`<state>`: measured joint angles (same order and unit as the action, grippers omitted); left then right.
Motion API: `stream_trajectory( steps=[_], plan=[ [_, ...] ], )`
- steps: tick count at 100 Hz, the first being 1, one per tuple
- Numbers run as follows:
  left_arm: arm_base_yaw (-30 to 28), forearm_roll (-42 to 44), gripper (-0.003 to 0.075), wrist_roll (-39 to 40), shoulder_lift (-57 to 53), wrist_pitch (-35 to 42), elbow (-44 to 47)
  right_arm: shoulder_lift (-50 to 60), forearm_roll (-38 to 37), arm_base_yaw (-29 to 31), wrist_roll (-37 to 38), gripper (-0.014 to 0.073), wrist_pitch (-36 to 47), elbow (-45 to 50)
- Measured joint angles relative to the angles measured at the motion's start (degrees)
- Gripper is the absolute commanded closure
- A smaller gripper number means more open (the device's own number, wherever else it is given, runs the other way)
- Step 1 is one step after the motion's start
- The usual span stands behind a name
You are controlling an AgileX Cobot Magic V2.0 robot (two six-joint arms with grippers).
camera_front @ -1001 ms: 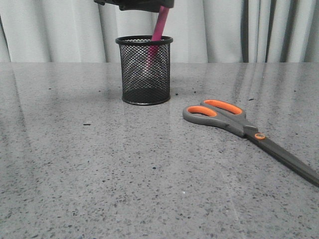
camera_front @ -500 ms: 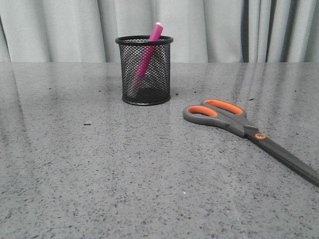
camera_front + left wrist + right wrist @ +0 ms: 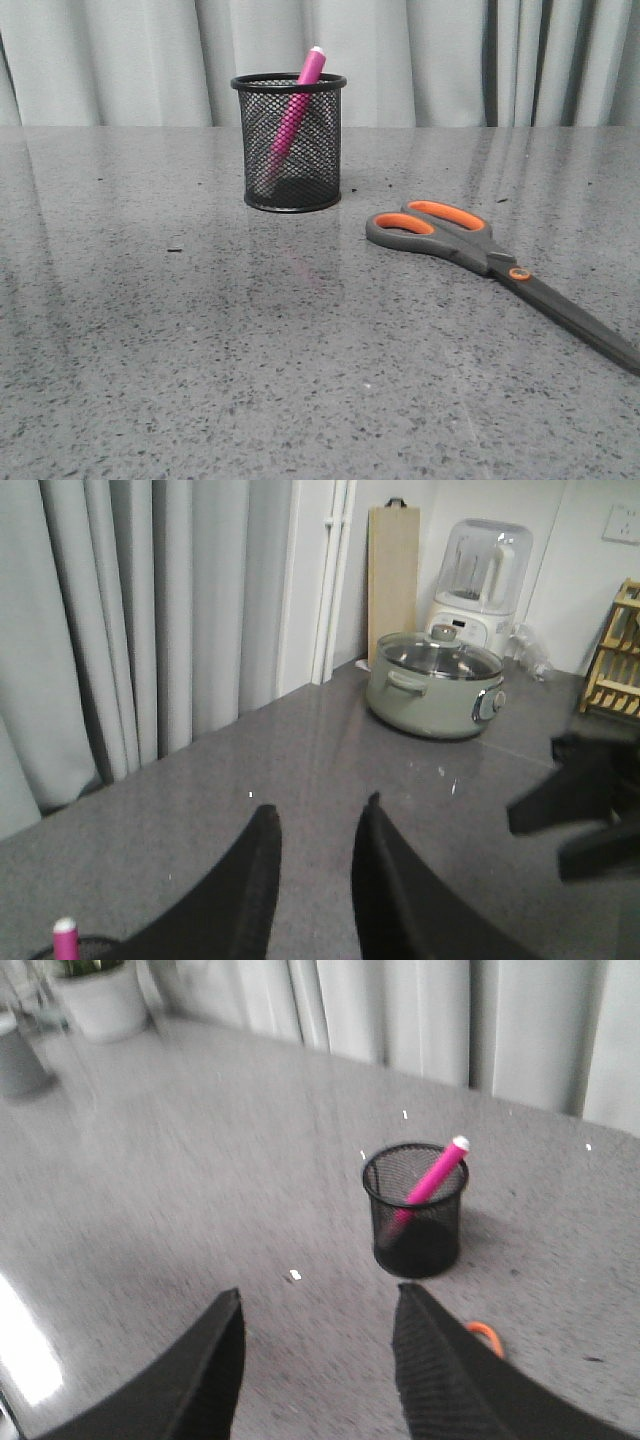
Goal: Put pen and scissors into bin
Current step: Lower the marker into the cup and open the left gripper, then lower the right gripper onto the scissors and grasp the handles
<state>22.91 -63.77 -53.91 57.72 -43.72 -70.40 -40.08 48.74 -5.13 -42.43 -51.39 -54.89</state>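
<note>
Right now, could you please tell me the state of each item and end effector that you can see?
pen: inside the bin, leaning, tip above the rim.
bin: upright on the table, holding the pen.
scissors: flat on the table, blades closed, outside the bin.
left end effector: open, empty.
right end effector: open, empty.
pot: glass lid on.
</note>
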Motion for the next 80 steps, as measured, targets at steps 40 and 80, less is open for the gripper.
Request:
stream_trajectory(
  steps=[40, 80],
  plan=[
    [0.2, 2.4, 0.0573, 2.2, -22.5, 5.1, 20.6, -18.8, -23.9, -8.6, 12.8, 0.0284, -3.5, -5.2],
    [0.2, 2.5, 0.0573, 2.7, -24.0, 7.2, 23.1, -33.0, -46.2, -26.4, 40.9, 0.0276, -3.2, -5.6]
  ],
)
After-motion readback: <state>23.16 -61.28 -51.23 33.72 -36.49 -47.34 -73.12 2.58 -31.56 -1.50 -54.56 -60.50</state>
